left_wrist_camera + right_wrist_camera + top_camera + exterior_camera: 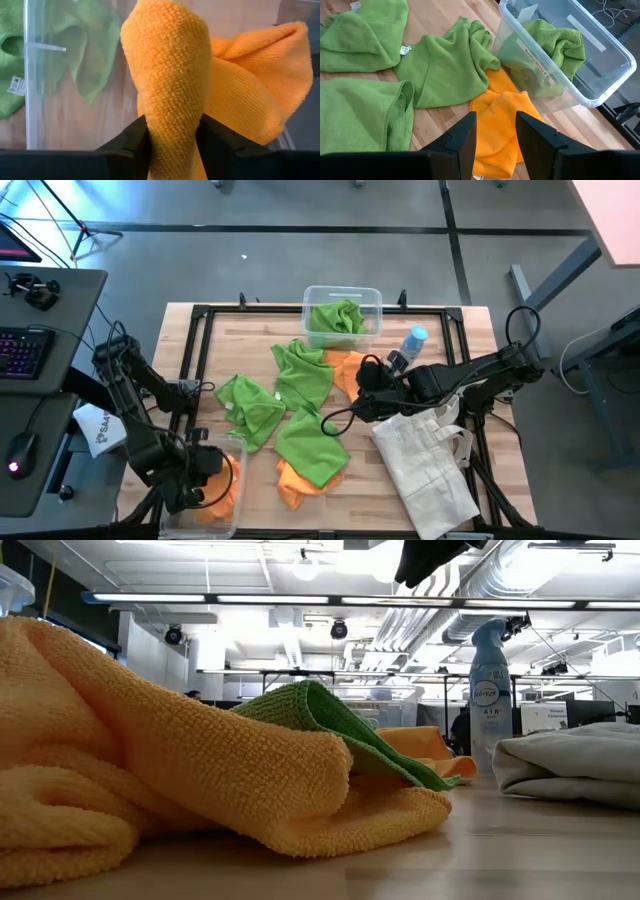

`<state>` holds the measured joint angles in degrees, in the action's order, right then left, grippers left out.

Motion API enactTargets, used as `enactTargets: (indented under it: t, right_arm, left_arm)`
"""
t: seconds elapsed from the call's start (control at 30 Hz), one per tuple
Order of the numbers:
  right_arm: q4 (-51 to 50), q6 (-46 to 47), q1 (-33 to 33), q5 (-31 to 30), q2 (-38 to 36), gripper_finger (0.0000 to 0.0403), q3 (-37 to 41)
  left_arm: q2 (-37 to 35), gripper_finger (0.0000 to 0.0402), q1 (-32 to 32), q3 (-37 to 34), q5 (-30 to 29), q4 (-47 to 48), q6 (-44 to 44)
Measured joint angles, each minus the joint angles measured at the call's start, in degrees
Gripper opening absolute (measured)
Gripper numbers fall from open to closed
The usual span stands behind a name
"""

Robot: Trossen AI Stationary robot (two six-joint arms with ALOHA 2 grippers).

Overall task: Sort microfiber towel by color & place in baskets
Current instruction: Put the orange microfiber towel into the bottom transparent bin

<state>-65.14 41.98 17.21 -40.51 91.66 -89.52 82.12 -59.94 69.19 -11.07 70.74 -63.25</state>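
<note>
Your left gripper [172,137] pinches an orange towel [170,75] over the basket [215,515] at the table's near-left corner. Your right gripper [495,130], fingers apart and empty, hangs directly above another orange towel [502,127] beside the far-edge basket [600,85]

Nubby cloth towels [445,65], clear glossy plastic bin [600,85], wood table [500,450]

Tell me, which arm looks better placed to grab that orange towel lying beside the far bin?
The right. Its open gripper hovers directly over that orange towel, while the left gripper is occupied, shut on another orange towel at the near bin.
</note>
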Motion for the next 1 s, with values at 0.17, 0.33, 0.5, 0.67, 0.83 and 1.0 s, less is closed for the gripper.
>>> enactTargets:
  t: [0.17,0.33,0.5,0.67,0.83,1.0]
  right_arm:
    - [0.9,0.0,0.0,0.0,0.0,0.0133,0.0]
    - [2.7,0.0,0.0,0.0,0.0,0.0133,0.0]
    - [3.0,0.0,0.0,0.0,0.0,0.0133,0.0]
    - [3.4,0.0,0.0,0.0,0.0,0.0133,0.0]
    - [3.5,0.1,0.0,0.0,0.0,0.0133,0.0]
    - [3.7,0.2,0.0,0.0,0.0,0.0133,0.0]
  left_arm:
    - [0.0,0.016,0.0,0.0,0.0,0.3,-0.2]
    - [0.0,0.0191,0.0,0.0,0.4,2.3,-0.1]
    - [-1.0,0.0203,0.0,0.0,3.4,3.4,-0.7]
    - [-4.2,0.0203,0.0,2.2,3.3,5.6,-1.8]
    - [-7.4,0.0204,0.0,4.3,2.4,7.9,-4.4]
    - [-8.0,0.0204,0.0,4.3,-0.4,5.5,-6.4]
